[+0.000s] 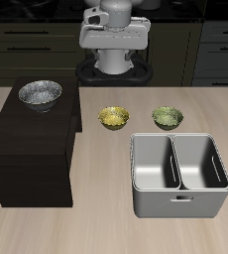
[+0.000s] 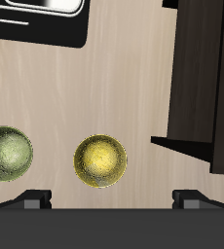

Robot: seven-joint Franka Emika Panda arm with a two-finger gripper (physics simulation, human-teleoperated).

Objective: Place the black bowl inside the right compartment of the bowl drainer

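Sitting on top of the dark cabinet (image 1: pixel 32 139), the black bowl (image 1: pixel 40 94) is well apart from the bowl drainer (image 1: pixel 179 176), which rests on the table (image 1: pixel 106 223) nearer its front edge. You should judge the bowl rigid and light, with a glossy speckled inside that may be slippery, so take it by the rim, one finger inside the wall and one outside. Two smaller bowls lie between: the yellow-gold bowl (image 2: pixel 100 160) and the olive-green bowl (image 2: pixel 8 153); leave both alone. Your gripper (image 2: pixel 112 198) holds nothing, and its jaws look spread wide, though only the fingertips (image 2: pixel 34 197) show in the wrist view. Both drainer wells look empty.
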